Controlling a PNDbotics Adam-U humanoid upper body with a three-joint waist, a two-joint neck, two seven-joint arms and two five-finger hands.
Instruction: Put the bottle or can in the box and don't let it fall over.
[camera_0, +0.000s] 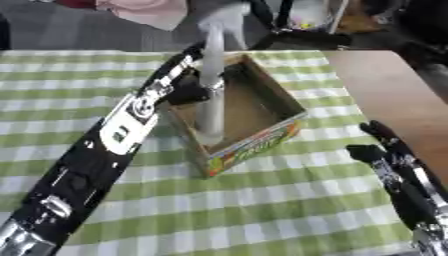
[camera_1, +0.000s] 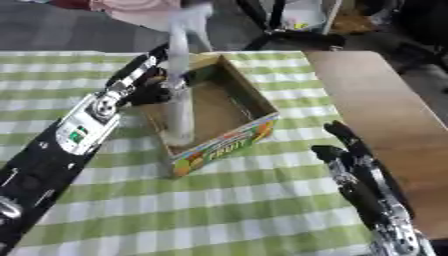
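The left hand (camera_0: 179, 85) reaches across the green checked tablecloth (camera_0: 262, 210), fingers curled round a tall pale bottle (camera_0: 210, 95) standing upright inside the cardboard box (camera_1: 232, 142); the right eye view shows its printed front clearer. The right hand (camera_1: 350, 165) rests low, fingers relaxed upward

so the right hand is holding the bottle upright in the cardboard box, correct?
No, the left hand holds the clear bottle upright in the cardboard box, as the left eye view shows. The right hand rests open at the lower right.
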